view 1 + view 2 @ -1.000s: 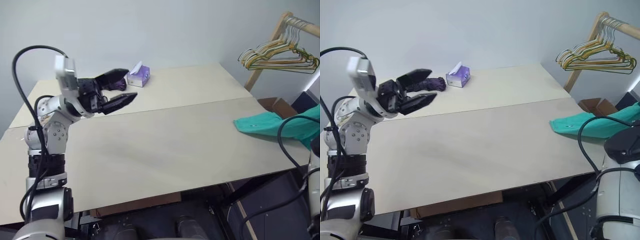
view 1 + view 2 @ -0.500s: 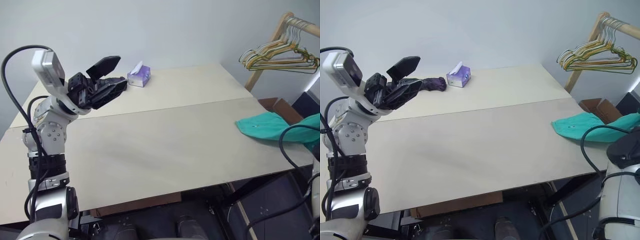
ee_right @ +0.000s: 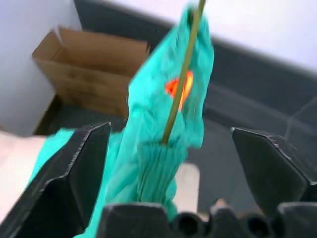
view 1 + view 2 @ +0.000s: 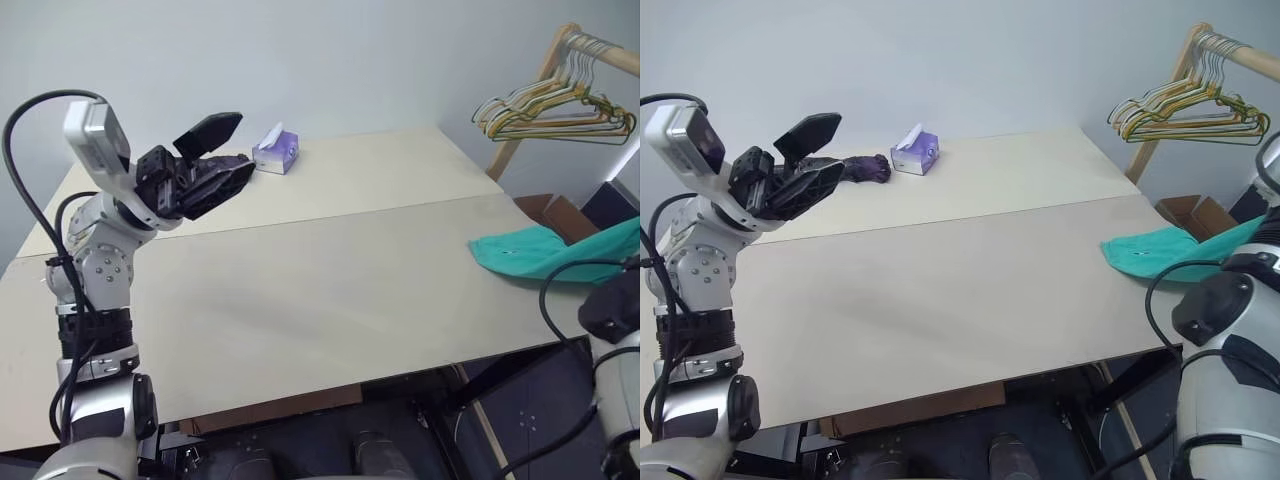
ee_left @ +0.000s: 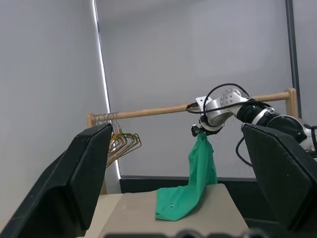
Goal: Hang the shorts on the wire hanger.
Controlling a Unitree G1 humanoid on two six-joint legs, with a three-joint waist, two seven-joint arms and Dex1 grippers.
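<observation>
Right wrist view: right gripper [image 3: 171,173] jaws apart; shorts [image 3: 163,139] between, seemingly draped on wire hanger [image 3: 182,79]; left jaws apart.

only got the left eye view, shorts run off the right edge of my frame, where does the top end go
Observer: In the left wrist view the shorts rise from the table corner to the right arm's wrist, up beside the wooden rail.
Operator: is the right gripper clamped on them
Observer: No. In the right wrist view the right gripper is wide open, with the cloth hanging between its fingers and clear of both.
Operator: any hanger in there
Observer: A thin wire runs up along the cloth, probably the wire hanger. I cannot tell whether the shorts rest on it.
</observation>
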